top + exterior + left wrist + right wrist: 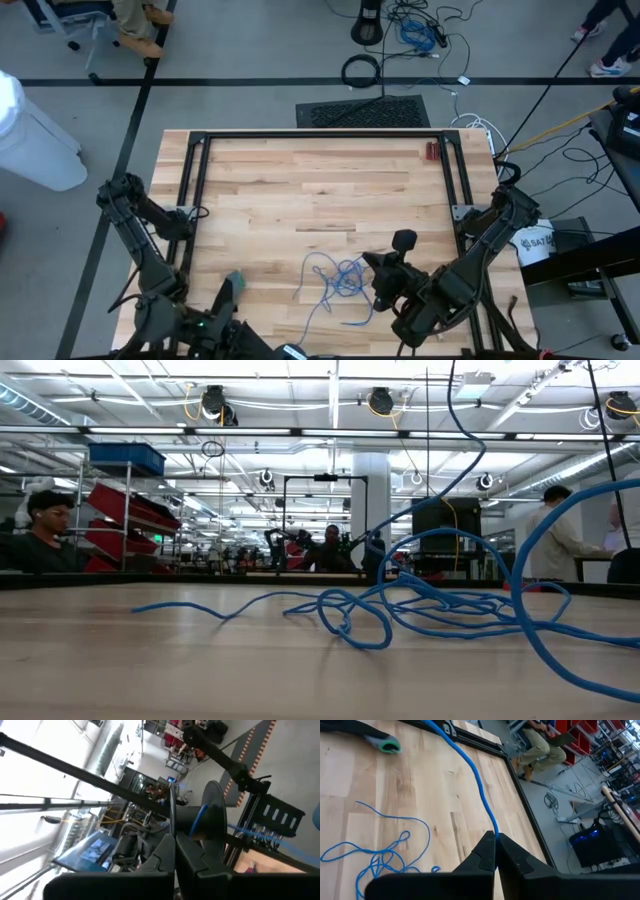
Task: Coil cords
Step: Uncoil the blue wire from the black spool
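Cord: a thin blue cord is seen lying in a loose tangle on the table, toward six o'clock in the overhead view, not coiled at all; one strand is lifted up out of the heap.
Right gripper: found just at three o'clock of the tangle, fingers pressed together with the blue strand pinched between them and running away across the wood.
Left gripper: held high over the table's six o'clock edge, just left of the middle, fingers closed; a thin dark line is seen at the seam, but whether anything is held cannot be judged.
Risk, slip: the strand is held only at the very fingertips, so it could be pulled free if tension is put on it.
Risk, knot: the loops on the table cross over one another, so a hard pull is likely to tighten the snarl rather than open it.
Risk, drag: the whole heap could be swept toward the six o'clock edge and dropped off.
Risk, snag: the lifted strand could be caught on the black frame round the table.
Hidden: a loose end of the cord can be picked out on the table, but no plug is made out.
Cut off: the left arm's tip is clipped at the overhead picture's bottom edge.
Unclear: a small red thing at one o'clock is too small to be named.
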